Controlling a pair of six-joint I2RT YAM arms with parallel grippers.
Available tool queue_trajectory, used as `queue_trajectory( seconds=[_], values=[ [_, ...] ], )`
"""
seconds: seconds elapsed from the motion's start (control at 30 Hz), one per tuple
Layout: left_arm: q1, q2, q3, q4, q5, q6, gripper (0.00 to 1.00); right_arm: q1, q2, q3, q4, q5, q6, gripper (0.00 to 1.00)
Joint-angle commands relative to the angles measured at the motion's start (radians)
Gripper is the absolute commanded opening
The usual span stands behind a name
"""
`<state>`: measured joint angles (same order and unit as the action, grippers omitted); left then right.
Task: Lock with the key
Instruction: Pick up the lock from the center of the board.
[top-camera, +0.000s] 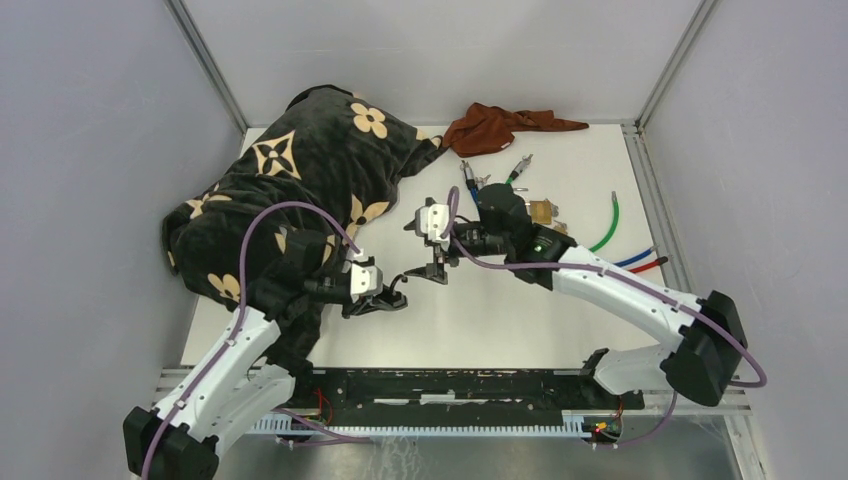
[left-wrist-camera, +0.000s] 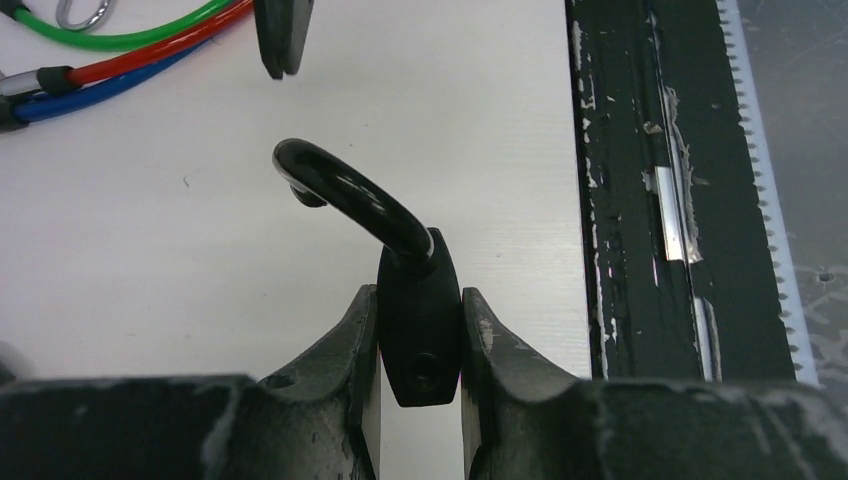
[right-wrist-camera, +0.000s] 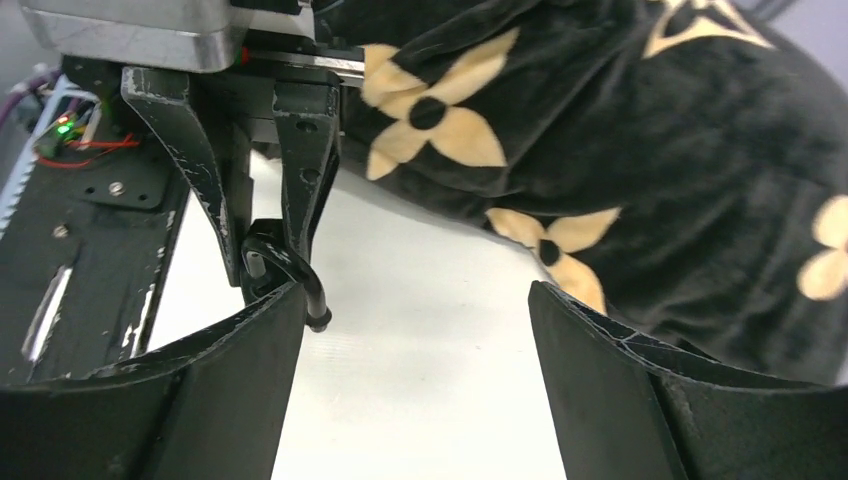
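Observation:
My left gripper is shut on the body of a black padlock and holds it above the white table. The padlock's shackle stands open and curves up to the left. In the top view the left gripper is at the table's middle left. My right gripper is open and empty, just right of the padlock. In the right wrist view the right gripper has the shackle tip beside its left finger. No key shows in either gripper.
A black blanket with tan flowers covers the back left. A brown cloth lies at the back. Brass padlocks and green, red and blue cables lie behind the right arm. A black rail runs along the near edge.

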<state>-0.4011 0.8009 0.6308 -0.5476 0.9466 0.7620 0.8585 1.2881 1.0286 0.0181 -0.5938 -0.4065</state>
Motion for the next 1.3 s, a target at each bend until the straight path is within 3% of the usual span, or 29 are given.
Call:
queue_trajectory(
  seconds=[0.0, 0.1, 0.17, 0.27, 0.5, 0.67, 1.1, 1.27],
  values=[
    [-0.008, -0.019, 0.056, 0.002, 0.044, 0.082, 0.02, 0.009, 0.061, 0.143, -0.174, -0.11, -0.089, 0.87],
    [-0.007, -0.072, 0.004, 0.279, -0.078, -0.219, 0.02, 0.0, 0.03, 0.066, -0.148, -0.065, -0.036, 0.9],
    [-0.007, -0.109, -0.041, 0.467, -0.153, -0.431, 0.02, -0.011, -0.033, -0.055, 0.015, -0.064, 0.056, 0.94],
    [-0.007, -0.134, -0.074, 0.674, -0.15, -0.676, 0.02, -0.022, -0.133, -0.207, 0.271, -0.055, 0.197, 0.98],
    [-0.006, -0.164, -0.128, 1.036, -0.183, -1.056, 0.02, -0.021, -0.124, -0.346, 0.66, -0.007, 0.54, 0.94],
    [-0.008, -0.165, -0.135, 1.138, -0.191, -1.14, 0.02, -0.017, -0.072, -0.329, 0.768, -0.011, 0.635, 0.83],
    [-0.019, -0.163, -0.153, 1.175, -0.146, -1.148, 0.02, 0.007, 0.017, -0.248, 0.819, -0.081, 0.678, 0.71],
    [-0.028, -0.158, -0.146, 1.181, -0.148, -1.137, 0.02, 0.01, 0.041, -0.214, 0.766, -0.098, 0.659, 0.32]
  ],
)
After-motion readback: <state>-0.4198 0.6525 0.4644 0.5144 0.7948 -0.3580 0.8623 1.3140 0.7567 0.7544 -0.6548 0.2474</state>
